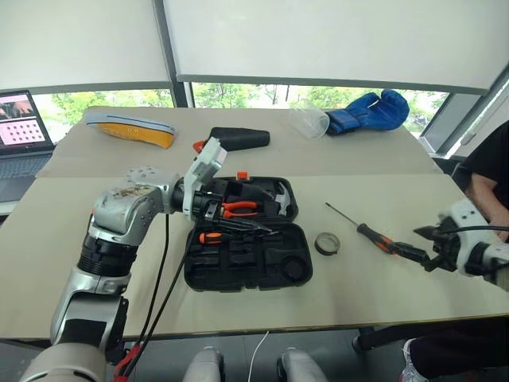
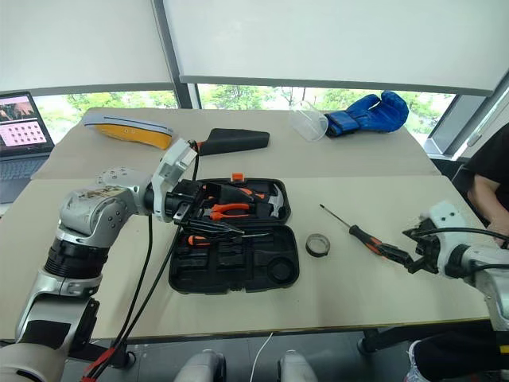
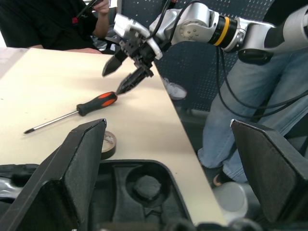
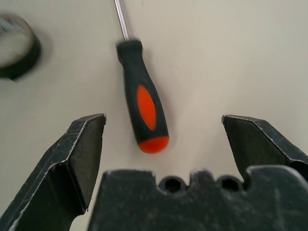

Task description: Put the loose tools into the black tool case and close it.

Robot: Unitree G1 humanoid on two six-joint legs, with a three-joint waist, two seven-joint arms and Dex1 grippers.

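The black tool case (image 1: 262, 267) lies open mid-table, holding orange-handled pliers (image 1: 238, 208), a hammer (image 1: 282, 199) and a screwdriver (image 1: 231, 232) laid across its middle. My left gripper (image 3: 168, 125) hovers over the case's left part, open and empty. To the right of the case, a small black tape roll (image 1: 327, 243) sits on the table. Further right lies a long orange-and-black screwdriver (image 4: 144, 106), its tip pointing away from me. My right gripper (image 4: 162, 118) is open just behind the butt of its handle, not touching it.
A black wedge pouch (image 1: 238, 139), a yellow-and-grey object (image 1: 131, 127), a clear cup (image 1: 310, 121) and a blue boxing glove (image 1: 370, 111) lie at the back. A laptop (image 1: 20, 127) stands far left. A person (image 1: 489, 171) sits at the table's right edge.
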